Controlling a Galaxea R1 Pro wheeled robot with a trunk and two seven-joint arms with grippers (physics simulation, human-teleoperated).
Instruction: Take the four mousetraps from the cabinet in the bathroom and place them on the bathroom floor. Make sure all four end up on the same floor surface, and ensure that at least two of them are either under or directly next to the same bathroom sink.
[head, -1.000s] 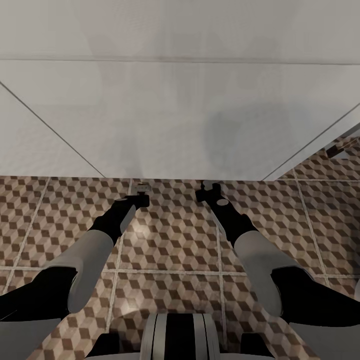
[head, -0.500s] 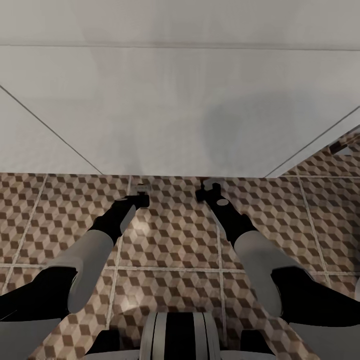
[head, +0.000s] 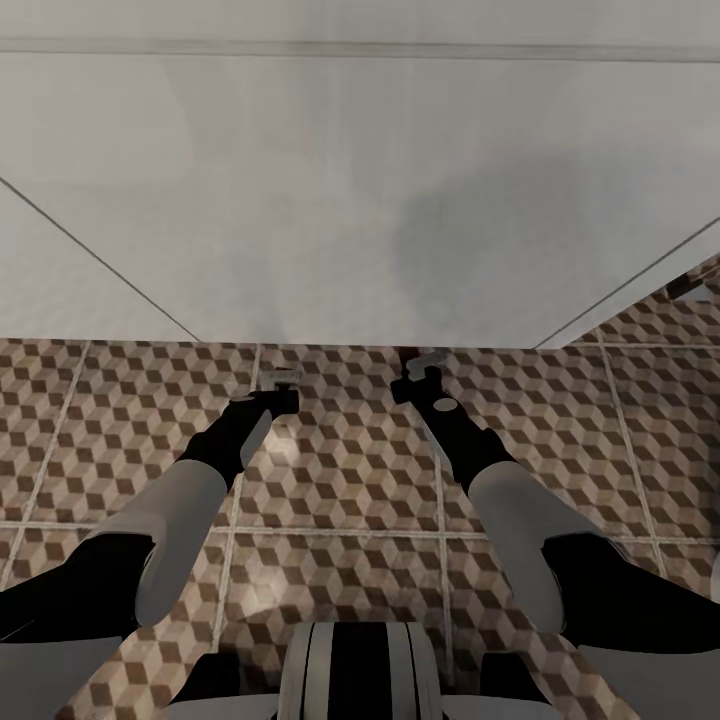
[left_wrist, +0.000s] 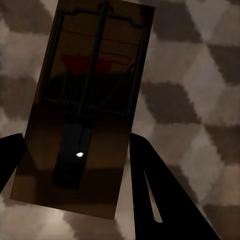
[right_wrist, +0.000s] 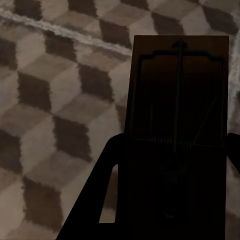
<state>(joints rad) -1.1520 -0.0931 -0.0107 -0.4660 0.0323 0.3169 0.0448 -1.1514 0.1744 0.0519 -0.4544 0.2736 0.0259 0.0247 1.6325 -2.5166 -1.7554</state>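
Note:
Both arms reach forward over the cube-patterned bathroom floor (head: 340, 480). My left gripper (head: 281, 381) is shut on a mousetrap (left_wrist: 85, 105), a brown board with dark wire parts held between the two fingers (left_wrist: 150, 190). In my right gripper (head: 420, 370), also shut, sits a second mousetrap (right_wrist: 180, 110), dark in shadow. Both traps hang a little above the tiles, close to the lower edge of a big white flat-faced body (head: 360, 200) with sharp edges, which looks like the cabinet. The sink is out of view.
The white body spans the whole upper picture and meets the floor just beyond both grippers. Patterned floor continues past its right edge, where a small dark brown thing (head: 698, 285) lies, too small to tell. My base (head: 355, 670) stands at the bottom.
The whole head picture has shifted: the white body's lines and the floor edge sit higher now, so the camera moved. Both arms and their mousetraps keep the same pose.

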